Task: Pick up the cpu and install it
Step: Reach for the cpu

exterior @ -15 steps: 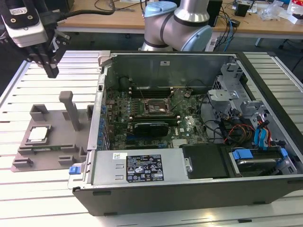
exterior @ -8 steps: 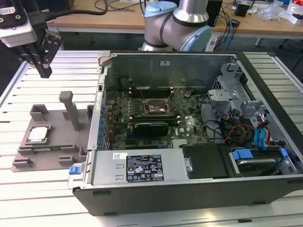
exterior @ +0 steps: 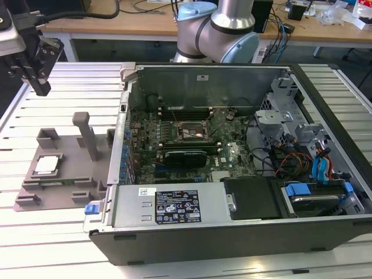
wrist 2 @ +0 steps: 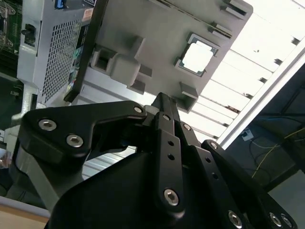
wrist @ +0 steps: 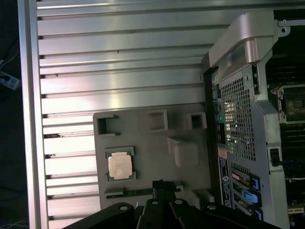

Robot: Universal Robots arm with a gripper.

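The cpu (exterior: 46,165) is a small silvery square chip lying flat in a recess of the grey plastic tray (exterior: 70,183), at the exterior view's left of the open computer case. My gripper (exterior: 40,88) hangs high above the slatted table, beyond the tray's far end and well apart from the chip. In both wrist views the cpu (wrist 2: 198,56) (wrist: 119,165) lies ahead of the gripper (wrist 2: 162,98) (wrist: 159,183), whose black fingers meet at their tips with nothing between them. The metal-framed motherboard socket (exterior: 192,132) sits inside the case.
The open computer case (exterior: 232,232) takes up the middle and the exterior view's right, with cables and drive cages inside. An upright grey post (exterior: 87,136) rises from the tray. The arm's base (exterior: 218,35) stands behind the case. A desk with cables runs along the back.
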